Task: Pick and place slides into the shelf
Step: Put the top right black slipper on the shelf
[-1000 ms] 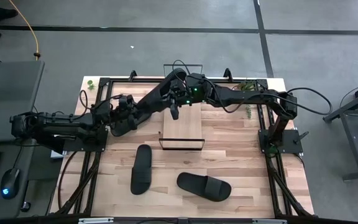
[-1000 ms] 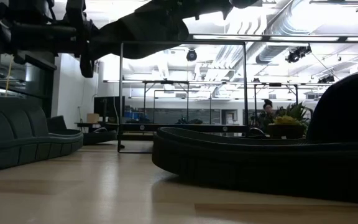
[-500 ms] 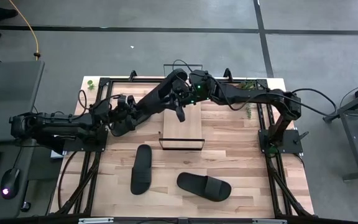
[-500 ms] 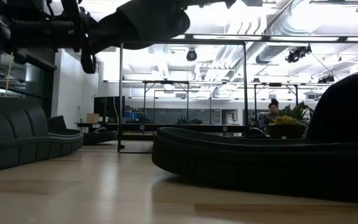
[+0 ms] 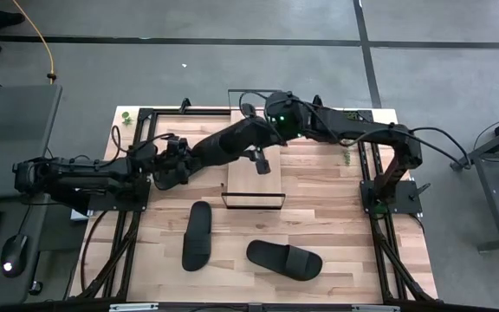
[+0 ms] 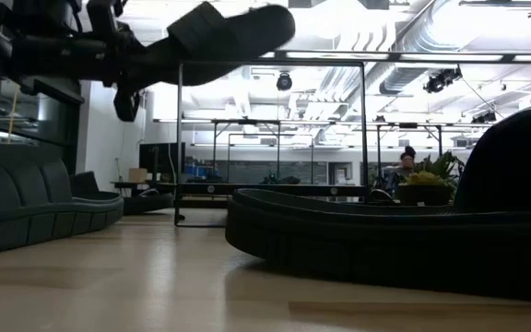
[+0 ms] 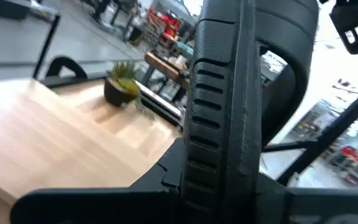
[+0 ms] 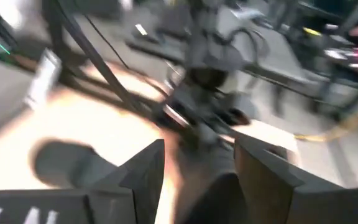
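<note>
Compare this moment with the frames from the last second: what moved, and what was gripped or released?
The right gripper let go of the raised slide, opened, and drew up and back toward its own base. The left gripper stayed shut on that slide, now carrying it alone, and swung its free end out over the shelf. The two slides on the tabletop and the shelf did not move.

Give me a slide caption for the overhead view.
Left tool holds matte black slide sandal over light-wood shelf; right tool open beside it.
</note>
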Controlling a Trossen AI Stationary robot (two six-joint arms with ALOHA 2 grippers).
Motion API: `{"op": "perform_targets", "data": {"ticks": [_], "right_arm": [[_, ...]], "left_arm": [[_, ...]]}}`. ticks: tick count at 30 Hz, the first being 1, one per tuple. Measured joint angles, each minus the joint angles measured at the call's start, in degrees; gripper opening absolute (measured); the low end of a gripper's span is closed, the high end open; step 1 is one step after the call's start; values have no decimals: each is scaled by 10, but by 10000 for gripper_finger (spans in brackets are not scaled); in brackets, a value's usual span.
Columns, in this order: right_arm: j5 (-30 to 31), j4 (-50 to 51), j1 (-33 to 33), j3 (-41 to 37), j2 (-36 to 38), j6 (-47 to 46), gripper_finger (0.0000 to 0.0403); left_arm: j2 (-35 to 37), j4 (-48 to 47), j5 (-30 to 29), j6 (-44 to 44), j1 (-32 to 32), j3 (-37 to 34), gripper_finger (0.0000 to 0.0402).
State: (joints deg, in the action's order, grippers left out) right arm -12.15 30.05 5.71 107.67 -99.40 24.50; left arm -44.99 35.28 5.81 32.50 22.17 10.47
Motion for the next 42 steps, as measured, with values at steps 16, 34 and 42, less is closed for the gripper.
{"op": "perform_targets", "data": {"ticks": [16, 34, 42], "right_arm": [[355, 238, -131, 50, -1, 94, 181], [200, 80, -86, 50, -52, -255, 181], [160, 40, -59, 50, -96, -290, 181]], "left_arm": [[28, 2, 97, 56, 0, 1, 28], [27, 10, 64, 38, -1, 0, 34], [27, 16, 62, 33, 0, 1, 39]]}}
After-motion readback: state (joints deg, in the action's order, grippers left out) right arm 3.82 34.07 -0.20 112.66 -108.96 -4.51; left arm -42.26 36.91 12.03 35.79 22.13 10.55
